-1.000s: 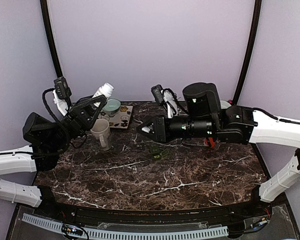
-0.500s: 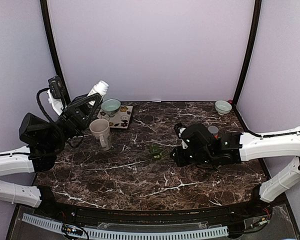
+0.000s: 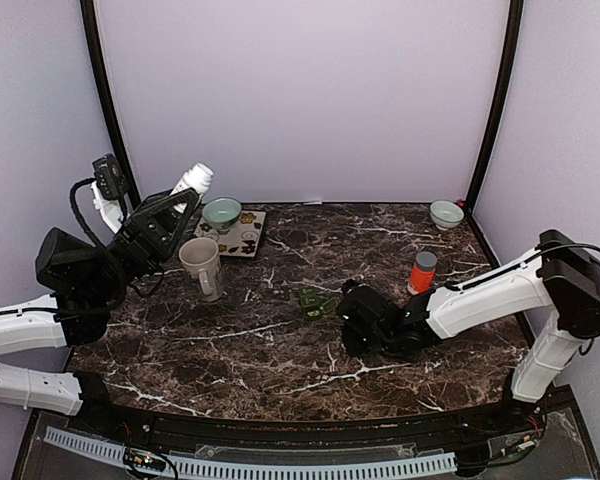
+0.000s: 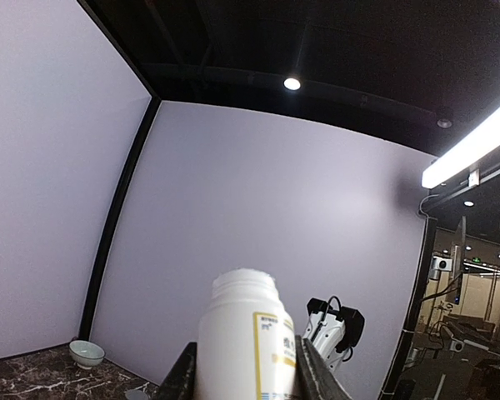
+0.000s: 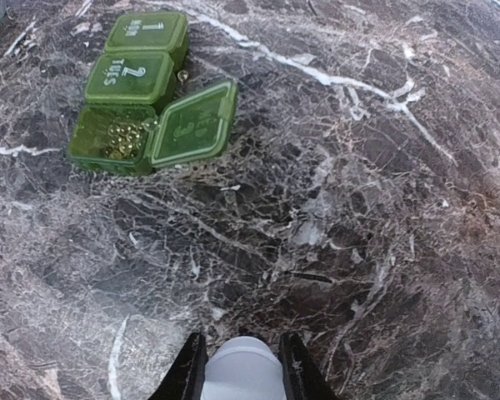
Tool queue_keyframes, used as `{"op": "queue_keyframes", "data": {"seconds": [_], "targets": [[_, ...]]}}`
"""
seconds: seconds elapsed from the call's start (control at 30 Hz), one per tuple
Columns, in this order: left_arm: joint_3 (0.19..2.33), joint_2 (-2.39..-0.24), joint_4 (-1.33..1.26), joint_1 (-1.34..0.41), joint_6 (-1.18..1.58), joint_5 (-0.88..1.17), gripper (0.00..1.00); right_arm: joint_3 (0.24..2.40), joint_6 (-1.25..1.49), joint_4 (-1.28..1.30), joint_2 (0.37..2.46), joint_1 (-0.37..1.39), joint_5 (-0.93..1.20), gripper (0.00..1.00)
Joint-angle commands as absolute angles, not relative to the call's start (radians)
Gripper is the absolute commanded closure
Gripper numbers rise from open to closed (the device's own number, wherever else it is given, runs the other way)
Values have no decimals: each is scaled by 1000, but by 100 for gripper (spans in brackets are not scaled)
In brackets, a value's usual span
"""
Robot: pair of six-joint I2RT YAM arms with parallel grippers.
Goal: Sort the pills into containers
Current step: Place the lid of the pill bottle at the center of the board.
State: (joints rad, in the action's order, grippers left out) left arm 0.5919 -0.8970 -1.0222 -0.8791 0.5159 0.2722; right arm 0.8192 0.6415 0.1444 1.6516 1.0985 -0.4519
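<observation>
Two claws inspected. Left claw [image 4: 246, 364] pinches white plastic pill bottle [image 4: 240, 321], raised with its mouth uncapped, before lilac wall [image 3: 300, 100]. Right claw [image 5: 242, 346] grips pale rounded piece [image 5: 240, 377] low at dark veined marble worktop [image 3: 280, 350]. Green plastic pill organiser [image 5: 146, 79] lies near, its third compartment open, holding small golden pills [image 5: 117, 143].

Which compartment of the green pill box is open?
The third compartment, lid flipped aside, small pills showing; compartment 1 and compartment 2 are shut.
</observation>
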Motion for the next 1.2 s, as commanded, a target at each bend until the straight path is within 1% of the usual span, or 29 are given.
{"op": "queue_keyframes", "data": {"seconds": [0.0, 0.27, 0.53, 0.67, 0.9, 1.0, 1.17], "targets": [[573, -875, -1032, -866, 508, 285, 100, 806, 670, 65, 1696, 1094, -449, 87], [563, -874, -1036, -859, 517, 284, 100, 777, 699, 24, 1719, 1094, -402, 79], [551, -867, -1039, -859, 522, 274, 100, 767, 707, 22, 1715, 1094, -376, 62], [546, -867, -1042, -859, 523, 272, 100, 767, 712, 25, 1716, 1095, -369, 59], [545, -862, -1040, -857, 522, 271, 100, 777, 711, 60, 1698, 1095, -377, 56], [542, -861, -1043, -855, 524, 273, 100, 800, 698, 107, 1677, 1095, -389, 54], [541, -855, -1038, -848, 531, 279, 100, 896, 680, 255, 1684, 1095, -379, 52]]}}
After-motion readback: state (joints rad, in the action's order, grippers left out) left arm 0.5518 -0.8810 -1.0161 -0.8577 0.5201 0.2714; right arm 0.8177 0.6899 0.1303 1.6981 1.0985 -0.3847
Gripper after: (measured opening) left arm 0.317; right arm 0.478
